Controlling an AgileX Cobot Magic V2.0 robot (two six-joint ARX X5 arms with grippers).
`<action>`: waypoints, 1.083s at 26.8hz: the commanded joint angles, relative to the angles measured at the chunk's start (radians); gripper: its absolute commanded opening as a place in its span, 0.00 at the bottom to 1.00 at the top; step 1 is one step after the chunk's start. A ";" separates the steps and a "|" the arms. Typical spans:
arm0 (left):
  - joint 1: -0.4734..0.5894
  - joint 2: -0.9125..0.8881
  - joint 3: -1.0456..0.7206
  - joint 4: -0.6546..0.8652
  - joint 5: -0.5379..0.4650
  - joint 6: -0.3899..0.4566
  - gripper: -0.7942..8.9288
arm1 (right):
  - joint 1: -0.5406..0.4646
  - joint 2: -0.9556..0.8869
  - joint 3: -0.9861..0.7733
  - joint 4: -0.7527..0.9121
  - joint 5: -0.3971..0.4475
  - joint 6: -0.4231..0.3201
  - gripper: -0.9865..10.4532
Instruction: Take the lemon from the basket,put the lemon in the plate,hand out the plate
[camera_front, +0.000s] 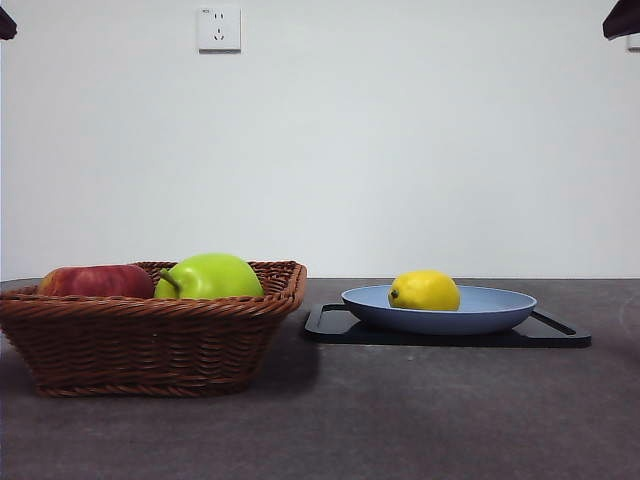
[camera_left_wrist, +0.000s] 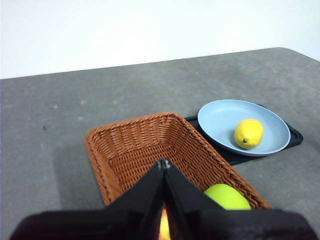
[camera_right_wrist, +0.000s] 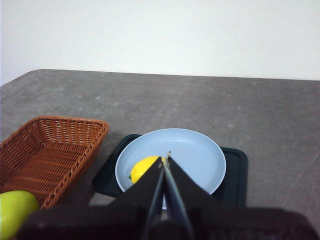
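Note:
The lemon lies in the light-blue plate, toward its left side; it also shows in the left wrist view and the right wrist view. The plate rests on a black tray. The wicker basket stands at the left. My left gripper is shut and empty, high above the basket. My right gripper is shut and empty, high above the plate. Both arms show only as dark tips at the front view's top corners.
The flat black tray lies under the plate at the right. In the basket lie a red apple and a yellow-green stemmed fruit. A wall socket is on the white wall behind.

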 joint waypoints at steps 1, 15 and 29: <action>-0.005 0.021 0.007 0.013 0.000 -0.009 0.09 | 0.007 0.000 0.005 0.009 0.004 0.024 0.09; -0.012 -0.001 0.007 -0.009 -0.008 0.017 0.09 | 0.007 0.000 0.005 0.009 0.005 0.024 0.09; 0.297 -0.401 -0.232 0.035 -0.095 0.179 0.09 | 0.007 0.000 0.005 0.010 0.005 0.024 0.09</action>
